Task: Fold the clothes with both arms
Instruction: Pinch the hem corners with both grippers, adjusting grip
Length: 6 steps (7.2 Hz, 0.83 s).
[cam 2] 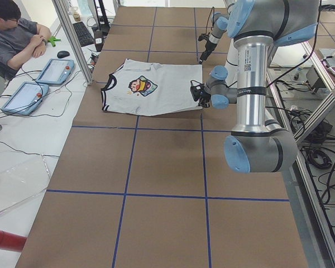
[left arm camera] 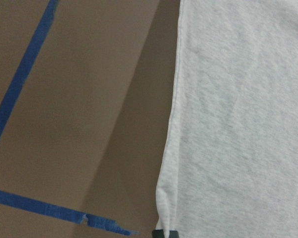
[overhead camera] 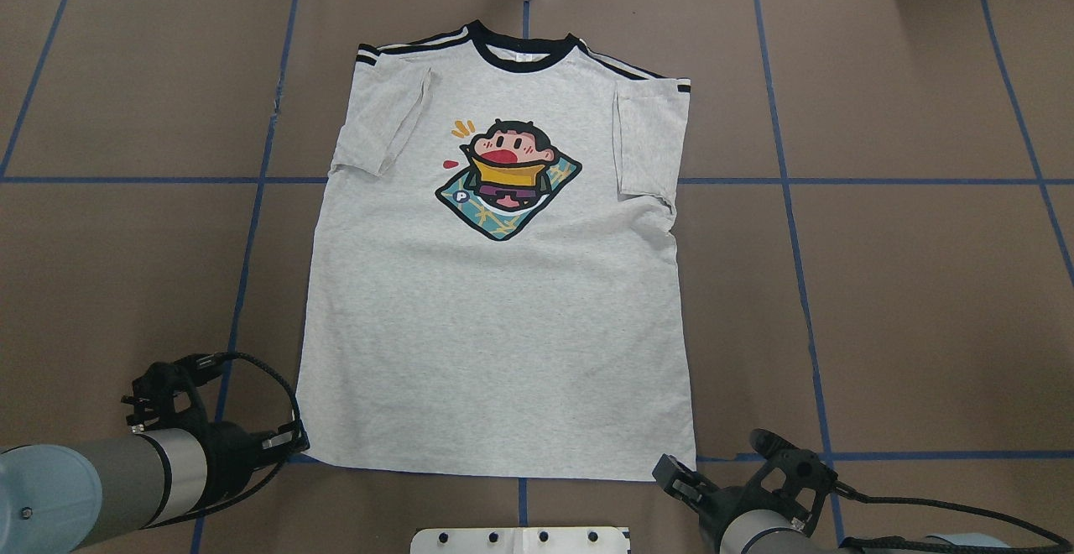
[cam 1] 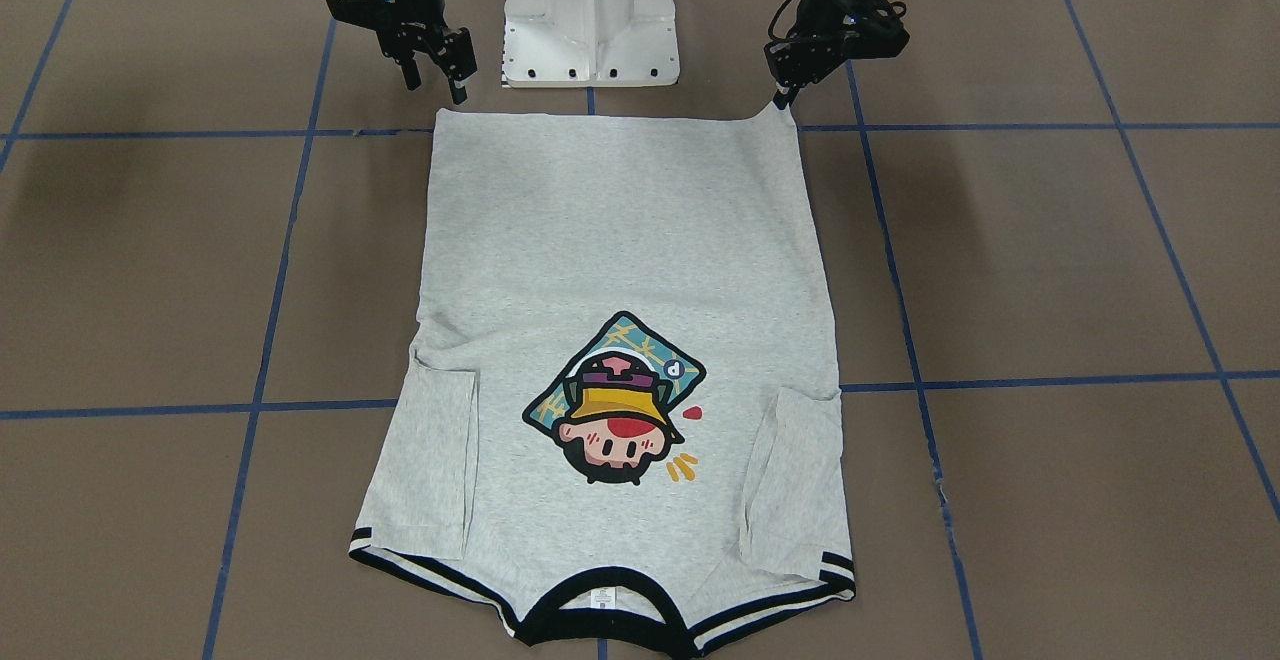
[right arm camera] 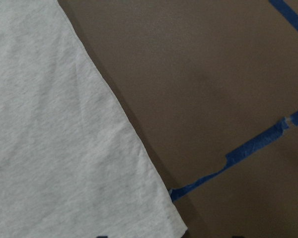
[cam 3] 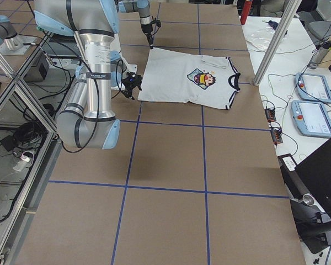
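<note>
Two hem corners: left gripper (cam 1: 782, 95) pinches the T-shirt (cam 1: 620, 240) at 1 o'clock; right gripper (cam 1: 436, 88), jaws spread, should match at 11.

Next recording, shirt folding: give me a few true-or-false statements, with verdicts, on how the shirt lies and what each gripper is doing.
1. The T-shirt lies print side up. True.
2. Both sleeves are spread out sideways. False: they are folded in over the body.
3. The collar lies nearest the white base. False: the hem does.
4. The left gripper pinches a hem corner, which peaks up to it. True.
5. The right gripper holds the other hem corner. False: it is open above that corner, which lies flat.
</note>
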Tool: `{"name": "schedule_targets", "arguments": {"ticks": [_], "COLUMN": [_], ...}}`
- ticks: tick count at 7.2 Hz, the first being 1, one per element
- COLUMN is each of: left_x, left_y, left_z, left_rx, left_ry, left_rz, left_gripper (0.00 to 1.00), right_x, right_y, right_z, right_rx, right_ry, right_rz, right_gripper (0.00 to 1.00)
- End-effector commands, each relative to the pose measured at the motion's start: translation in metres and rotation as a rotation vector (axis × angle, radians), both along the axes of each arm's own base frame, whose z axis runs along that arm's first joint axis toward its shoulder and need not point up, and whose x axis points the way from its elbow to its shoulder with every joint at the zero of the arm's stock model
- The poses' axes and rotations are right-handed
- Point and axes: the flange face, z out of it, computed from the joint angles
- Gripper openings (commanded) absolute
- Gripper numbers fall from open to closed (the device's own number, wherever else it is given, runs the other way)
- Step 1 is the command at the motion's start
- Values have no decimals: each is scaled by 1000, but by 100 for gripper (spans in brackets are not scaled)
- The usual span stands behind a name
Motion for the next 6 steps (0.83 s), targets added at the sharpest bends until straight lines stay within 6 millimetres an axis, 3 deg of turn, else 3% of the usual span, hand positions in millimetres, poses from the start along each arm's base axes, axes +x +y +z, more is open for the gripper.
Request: {"name": "schedule_targets", "arguments": {"ticks": [1,6], "left_x": [0,1], "left_y": [0,0], "left_z": [1,0], "left_rx": [0,-2], "left_ry": [-2,0], "left_rz": [0,0], "left_gripper": [0,0], "right_x": [-9,-16], "right_y": [0,-19], "right_z": [-6,12], "right_rx": [4,15], "right_ry": [-11,32], "right_rz": [6,41], "right_gripper": [85,81]}}
